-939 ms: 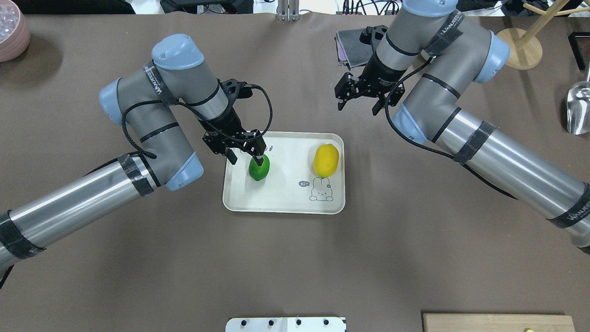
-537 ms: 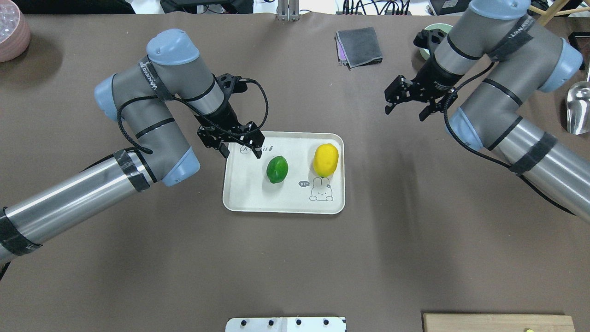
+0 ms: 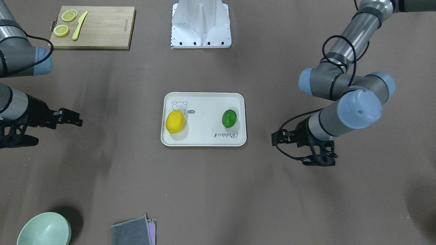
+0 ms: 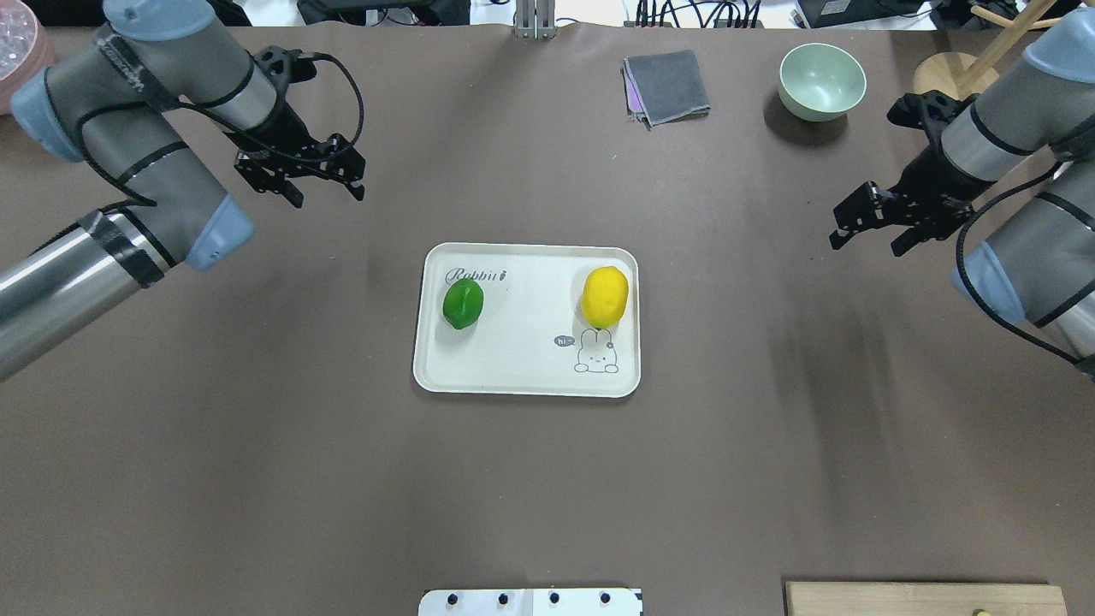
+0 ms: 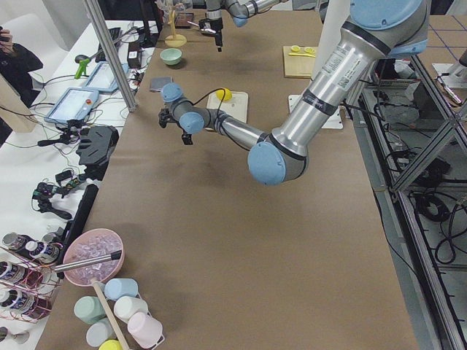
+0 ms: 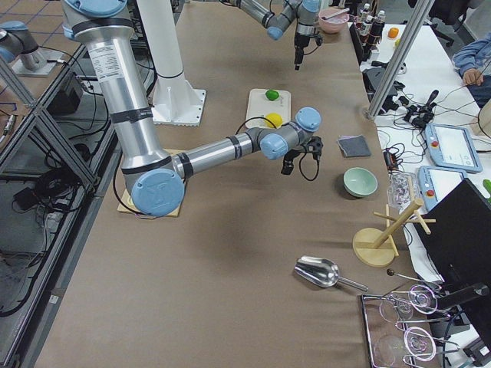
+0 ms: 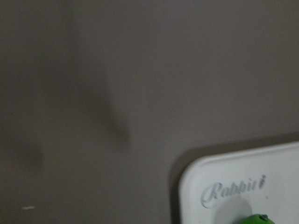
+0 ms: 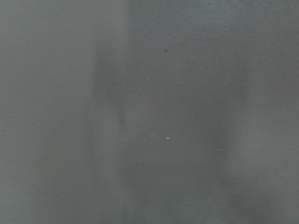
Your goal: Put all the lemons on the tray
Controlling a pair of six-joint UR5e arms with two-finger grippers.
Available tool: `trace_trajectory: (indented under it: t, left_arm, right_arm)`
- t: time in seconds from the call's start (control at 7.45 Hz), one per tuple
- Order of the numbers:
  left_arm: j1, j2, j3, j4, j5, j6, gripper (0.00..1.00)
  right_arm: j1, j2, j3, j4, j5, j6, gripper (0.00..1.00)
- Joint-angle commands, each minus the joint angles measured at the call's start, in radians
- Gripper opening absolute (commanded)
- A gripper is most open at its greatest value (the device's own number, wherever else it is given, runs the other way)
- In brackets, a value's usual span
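Note:
The off-white tray [image 4: 530,364] lies in the middle of the table. The green lemon [image 4: 463,304] lies on its left part below the "Rabbit" script. The yellow lemon [image 4: 605,296] lies on its right part above the rabbit drawing. Both also show in the front view: the tray [image 3: 204,137], the yellow lemon [image 3: 175,122] and the green lemon [image 3: 229,118]. My left gripper [image 4: 328,198] is open and empty, well up and left of the tray. My right gripper [image 4: 866,246] is open and empty, far right of the tray. The left wrist view shows a tray corner [image 7: 233,177] and the green lemon's tip [image 7: 257,219].
A wooden cutting board [image 3: 102,27] with lemon slices and a yellow knife sits near the robot's base. A green bowl [image 4: 821,79], a grey cloth [image 4: 667,85], a wooden stand [image 4: 958,85], a metal scoop [image 4: 1074,201] and a pink bowl [image 4: 21,64] line the far side.
My left gripper let go of the green lemon on the tray and pulled away up and left. The lemon rolled right, then back left. My right arm drew back to the right.

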Motion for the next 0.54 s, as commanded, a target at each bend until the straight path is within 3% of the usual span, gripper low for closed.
trace_trajectory:
  t: [0.0,0.27,0.4]
  left_arm:
    - [-0.094,0.052,-0.047,0.089,0.108,0.137,0.98]
    - [-0.203,0.130,-0.195,0.349,0.242,0.446,0.98]
    - [-0.221,0.254,-0.280,0.386,0.282,0.566,0.98]
  right_arm:
    - [0.057,-0.078,-0.007,-0.013,-0.011,-0.261,1.00]
    - [0.183,-0.119,-0.006,-0.061,-0.064,-0.324,0.99]
    - [0.260,-0.121,0.003,-0.192,-0.065,-0.461,0.99]
